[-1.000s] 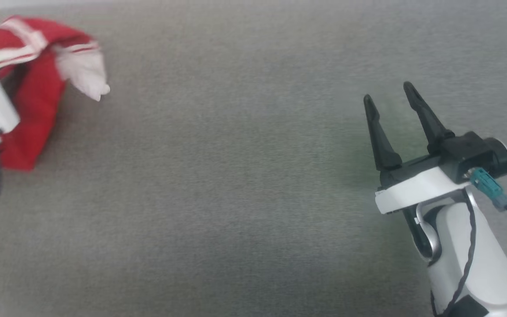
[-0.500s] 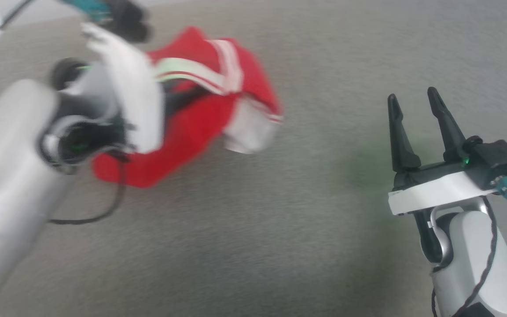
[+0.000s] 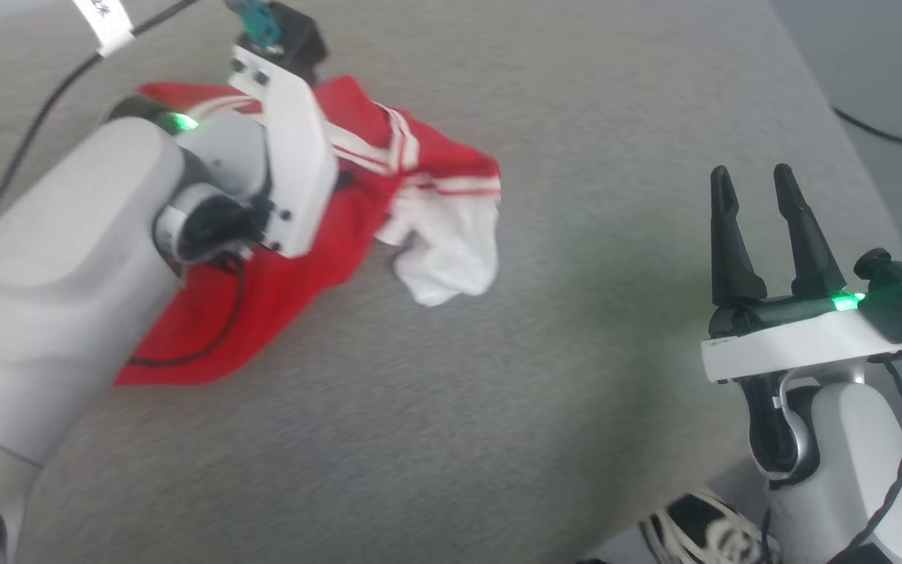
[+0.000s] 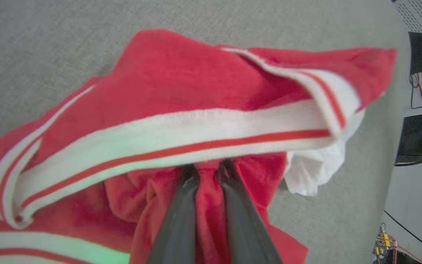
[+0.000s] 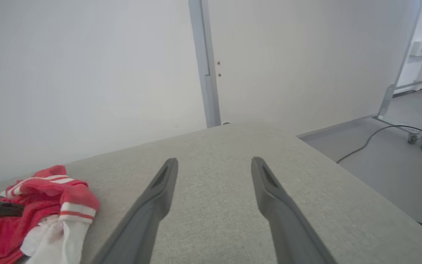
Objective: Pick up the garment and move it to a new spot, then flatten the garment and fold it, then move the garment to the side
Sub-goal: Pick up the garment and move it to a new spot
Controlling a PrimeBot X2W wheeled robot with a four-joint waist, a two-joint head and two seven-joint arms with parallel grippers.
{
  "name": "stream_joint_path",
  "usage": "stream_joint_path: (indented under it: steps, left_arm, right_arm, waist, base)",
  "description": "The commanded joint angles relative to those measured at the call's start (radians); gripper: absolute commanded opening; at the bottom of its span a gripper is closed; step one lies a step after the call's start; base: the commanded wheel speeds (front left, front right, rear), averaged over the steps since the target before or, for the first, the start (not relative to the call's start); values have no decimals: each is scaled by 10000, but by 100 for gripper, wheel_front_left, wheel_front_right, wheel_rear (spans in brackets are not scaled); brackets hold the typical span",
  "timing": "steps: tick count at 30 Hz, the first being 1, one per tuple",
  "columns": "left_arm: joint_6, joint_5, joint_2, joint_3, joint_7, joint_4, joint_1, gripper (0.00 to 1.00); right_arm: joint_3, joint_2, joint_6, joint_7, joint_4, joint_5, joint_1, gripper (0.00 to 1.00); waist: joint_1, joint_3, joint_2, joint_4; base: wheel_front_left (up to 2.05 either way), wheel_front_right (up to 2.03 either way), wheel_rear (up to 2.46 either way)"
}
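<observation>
- Head view: finds the garment (image 3: 310, 243) bunched at 10 o'clock on the grey surface (image 3: 451, 407), red body trailing toward 8 o'clock, white sleeve (image 3: 451, 258) drooping near centre.
- Shows the left arm (image 3: 67, 258) lying over the red cloth, its wrist plate hiding the fingers there.
- Places the right gripper (image 3: 752, 176) at 3 o'clock, jaws spread wide with nothing between them, well apart from the garment.
- Left wrist view: catches the left gripper (image 4: 207, 170) at 6 o'clock, jaws narrow and pinched on a fold of red cloth.
- Runs a white band (image 4: 196, 128) with a thin red stripe across just above the fingertips; puts the sleeve at 4 o'clock.
- Right wrist view: sets the garment at 8 o'clock, heaped on the surface.
- Gives both dark fingers rising from 6 o'clock, wide apart over bare grey fabric.
- Adds a white wall (image 5: 86, 73) and grey post (image 5: 205, 66) at 12 o'clock, a cable (image 5: 372, 135) on the floor at 3 o'clock.
</observation>
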Motion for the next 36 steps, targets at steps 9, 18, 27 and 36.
stream_joint_path:
  steps: [9, 18, 27, 36]
  left_arm:
    - [-378, 1143, 168, -1085, -67, 2393, -459, 0]
    - [-498, 1236, 217, -2053, -802, 2771, -510, 85]
    - [-536, 344, 160, -2323, -3630, 1633, -485, 100]
    - [-545, -580, 79, -2032, -6541, 1191, 894, 100]
  right_arm:
    - [116, 51, 1, -12, -18, 523, 172, 100]
    - [147, 43, 1, -10, -38, 284, 33, 100]
    - [-82, 40, 1, -12, 78, -783, 187, 100]
    - [-504, 36, 1, -12, 260, -2130, 468, 100]
  waist:
    - [0, 519, 0, -1034]
    - [0, 340, 0, -735]
    - [0, -747, 0, 829]
    - [0, -1834, 0, 2752]
  base:
    - [0, 0, 0]
    - [0, 0, 0]
    - [0, 0, 0]
    - [0, 0, 0]
